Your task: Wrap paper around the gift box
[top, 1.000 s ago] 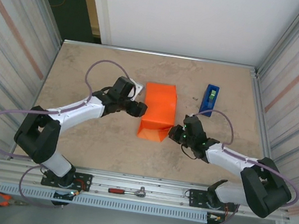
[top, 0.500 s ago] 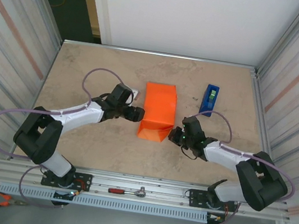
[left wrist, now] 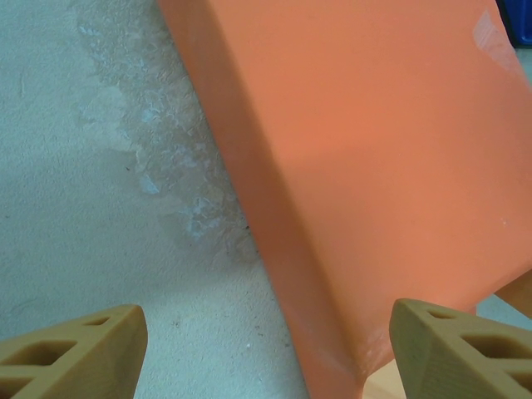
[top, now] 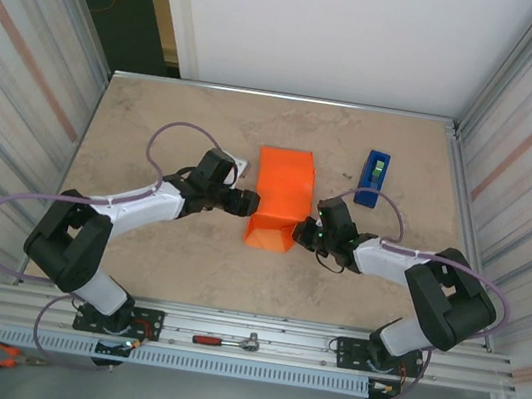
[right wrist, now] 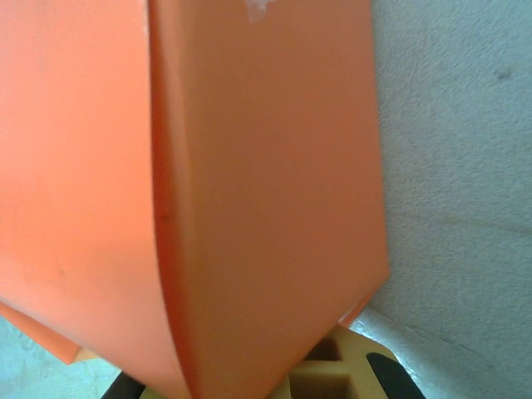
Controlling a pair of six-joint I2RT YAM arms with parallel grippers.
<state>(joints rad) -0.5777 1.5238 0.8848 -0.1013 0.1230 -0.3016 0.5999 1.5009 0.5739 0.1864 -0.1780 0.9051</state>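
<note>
Left hand (top: 243, 199) sits spread at the left side of the paper (top: 280, 197), which is folded into a box shape in the middle of the worktop (top: 178, 115). Right hand (top: 306, 234) meets the paper's near right corner; whether it pinches cannot be told. A blue tape dispenser (top: 373, 177) stands to the right.

Orange paper (top: 282, 194) lies centrally, folded into a seemingly boxy parcel.

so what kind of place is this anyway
Probably a robotics lab work cell. The left arm and right arm are bolted to a slotted metal rail at the table's near edge, corrugated panels wall in both sides, and pliers and a ratchet lie by the rail.
</note>
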